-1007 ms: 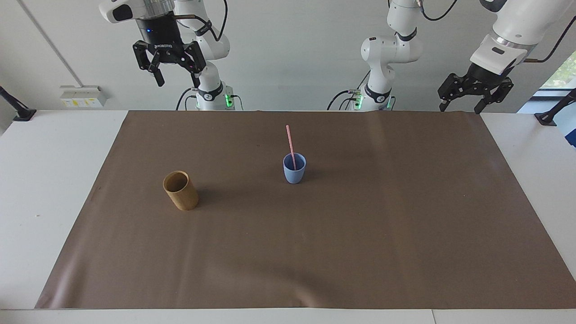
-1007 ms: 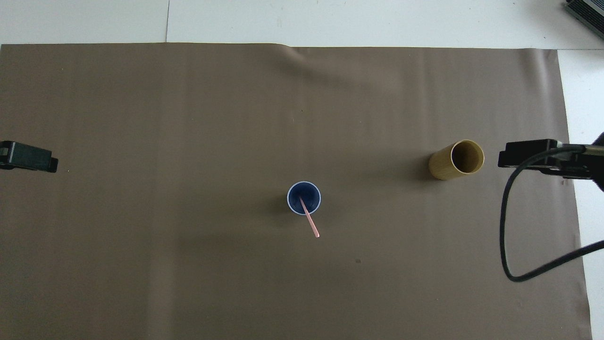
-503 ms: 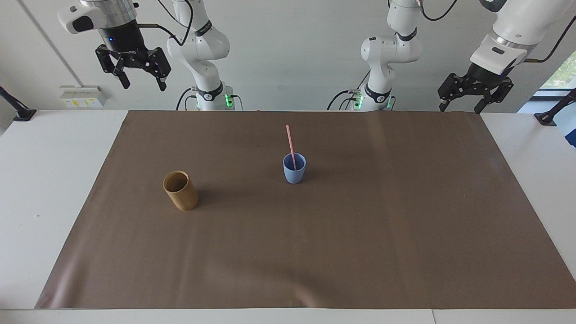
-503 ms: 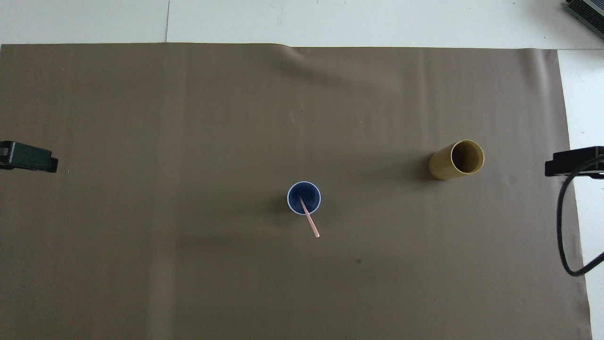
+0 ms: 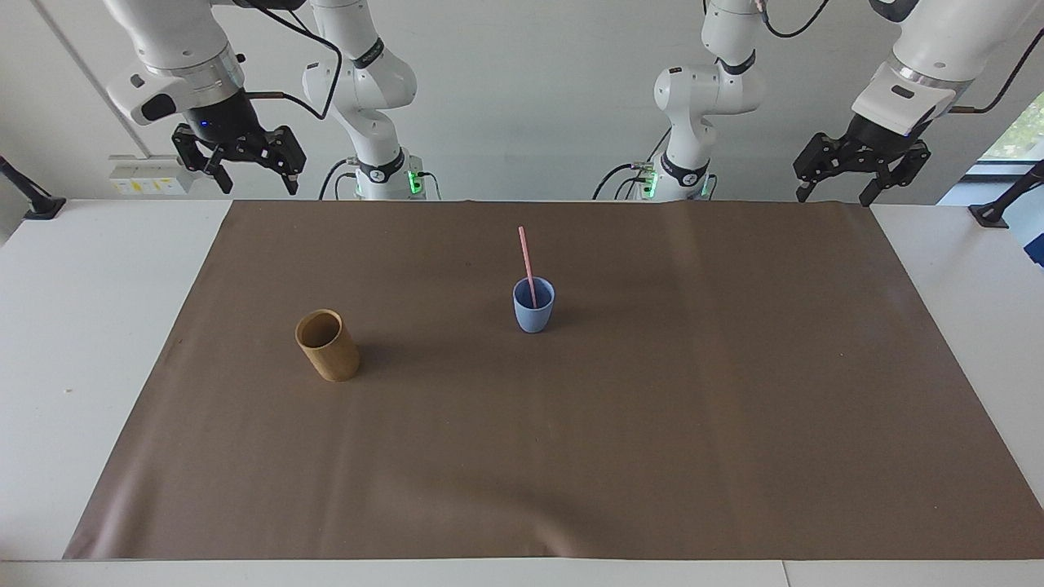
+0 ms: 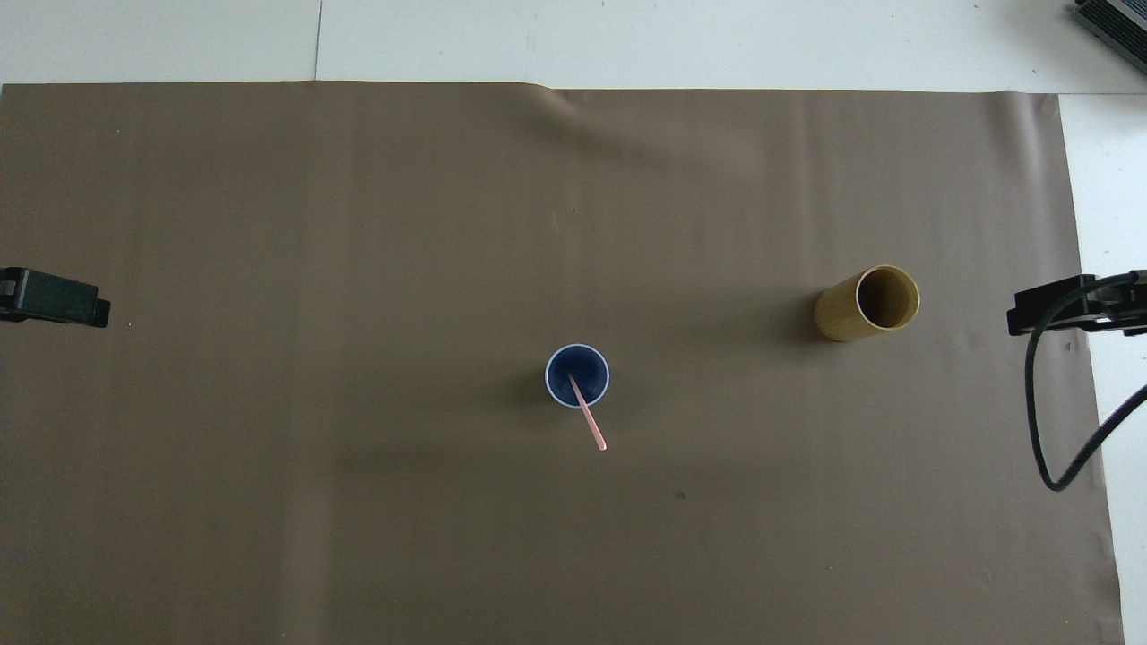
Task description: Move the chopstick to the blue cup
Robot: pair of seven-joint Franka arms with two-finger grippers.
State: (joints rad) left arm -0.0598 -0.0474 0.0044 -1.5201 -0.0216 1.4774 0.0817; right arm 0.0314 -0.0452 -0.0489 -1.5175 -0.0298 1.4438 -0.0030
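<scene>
The pale-pink chopstick point(image 5: 526, 259) stands in the light-blue cup point(image 5: 533, 311) at the middle of the brown mat, leaning toward the robots; both show in the overhead view, chopstick point(image 6: 590, 423) and cup point(image 6: 577, 375). My right gripper point(image 5: 255, 185) is open and empty, raised over the mat's side edge at its own end, at the overhead view's edge point(image 6: 1044, 309). My left gripper point(image 5: 838, 194) is open and empty, raised over the mat's side at its own end, and waits; it also shows in the overhead view point(image 6: 54, 300).
A tan-brown cylindrical cup point(image 5: 327, 345) stands empty on the mat toward the right arm's end, also in the overhead view point(image 6: 869, 303). The brown mat point(image 5: 571, 456) covers most of the white table. A black cable point(image 6: 1044, 421) hangs from the right arm.
My right gripper has swung away from above the mat toward its own end of the table and come down lower. The left arm, cups and chopstick have not moved.
</scene>
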